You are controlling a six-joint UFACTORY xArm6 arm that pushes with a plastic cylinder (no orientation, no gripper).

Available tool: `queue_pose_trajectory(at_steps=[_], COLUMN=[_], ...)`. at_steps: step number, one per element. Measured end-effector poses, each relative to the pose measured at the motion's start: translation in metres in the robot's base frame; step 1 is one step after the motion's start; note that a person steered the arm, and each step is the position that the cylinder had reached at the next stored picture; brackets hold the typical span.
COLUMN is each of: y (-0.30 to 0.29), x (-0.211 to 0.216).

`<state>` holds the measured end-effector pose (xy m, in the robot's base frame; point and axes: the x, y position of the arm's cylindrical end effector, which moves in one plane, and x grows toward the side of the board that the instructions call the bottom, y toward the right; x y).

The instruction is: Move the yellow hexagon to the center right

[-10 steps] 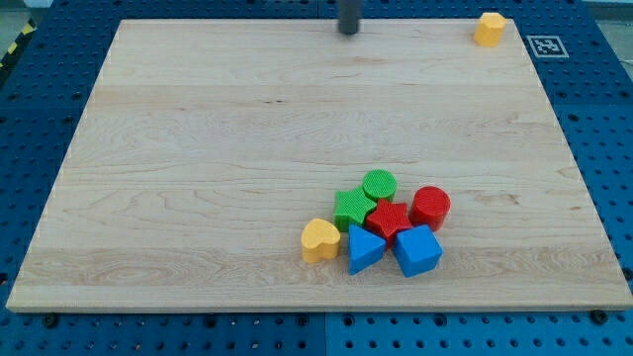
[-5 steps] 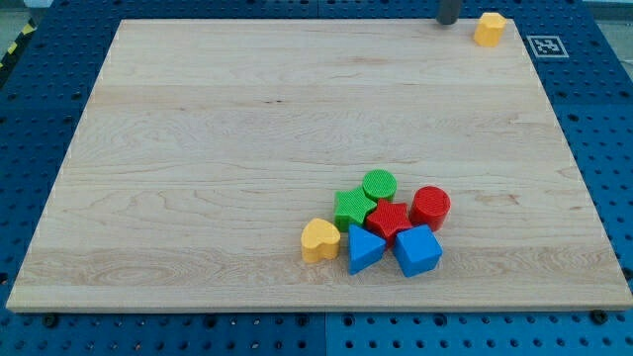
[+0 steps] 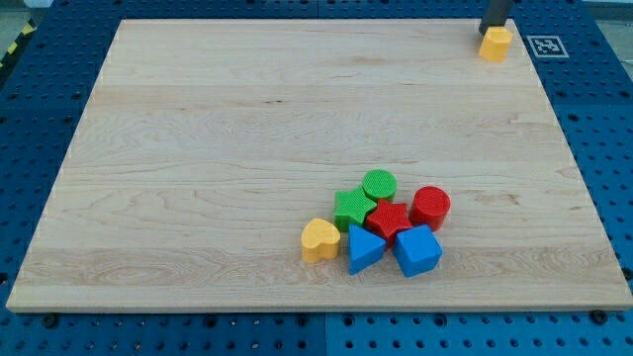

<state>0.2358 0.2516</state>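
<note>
My tip [image 3: 496, 29], the lower end of the straight dark rod tool, stands at the view's top right, touching or just behind the upper edge of the small yellow hexagon block [image 3: 495, 44]; being a plain rod it has nothing to open or close and has hold of nothing. The yellow hexagon sits near the top right corner of the pale wooden table [image 3: 198, 148], close to its upper edge. Below it the right side of the table is bare wood down to a tight cluster well apart at the lower middle (a little to the right of centre): a green ribbed cylinder [image 3: 379, 184] at its top, a green star-like block [image 3: 351, 209] just left of it, a red ribbed block [image 3: 390, 220] whose shape I cannot make out in the middle, a red cylinder [image 3: 430, 208] on the right, a blue triangular block [image 3: 364, 248] and a blue faceted block [image 3: 417, 250] along the bottom, and a yellow heart-shaped block [image 3: 319, 239] at the cluster's left, just beside the blue triangle. Around the table lies a blue perforated panel [image 3: 603, 148], with a black-and-white square marker [image 3: 547, 45] just right of the hexagon and a yellow-and-black striped strip [image 3: 12, 44] at the view's top left.
</note>
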Motion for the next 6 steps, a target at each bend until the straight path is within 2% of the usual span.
queue_pose_trajectory(at_steps=[6], y=[-0.001], x=[0.203])
